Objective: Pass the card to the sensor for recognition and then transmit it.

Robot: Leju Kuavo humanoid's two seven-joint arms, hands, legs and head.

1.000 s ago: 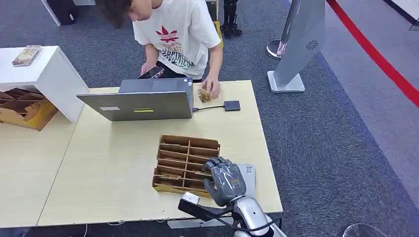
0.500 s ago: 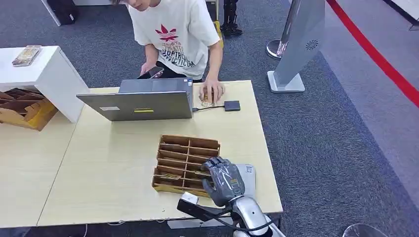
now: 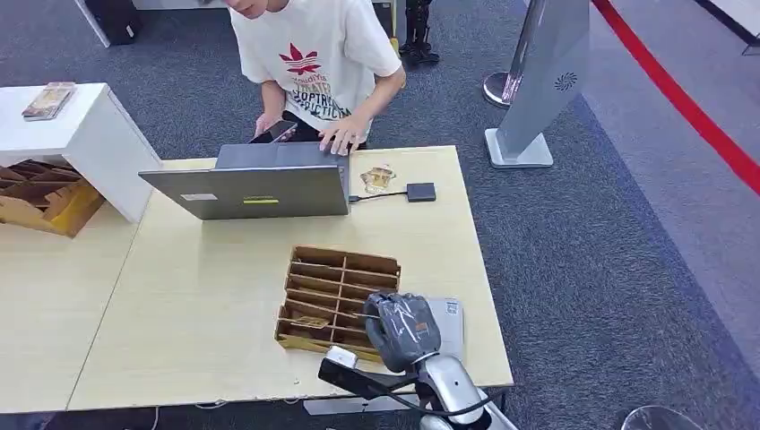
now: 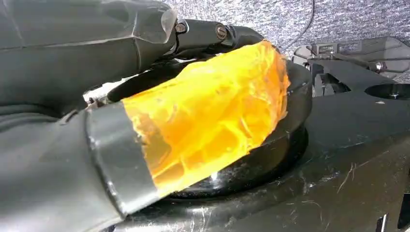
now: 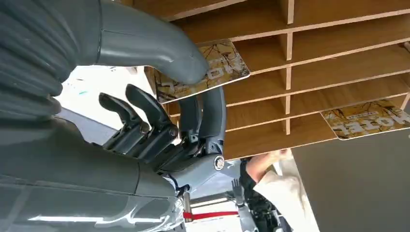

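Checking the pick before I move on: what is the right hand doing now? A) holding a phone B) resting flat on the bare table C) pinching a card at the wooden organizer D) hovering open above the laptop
C: the right hand pinches a card between thumb and fingers, at the wooden organizer.

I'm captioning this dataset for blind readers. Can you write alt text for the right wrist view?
The robot's right hand pinches a gold patterned card between its thick grey thumb and a dark finger, close against a wooden slotted card organizer. A second, similar card lies in another slot, and a person in a white shirt shows beyond the organizer.
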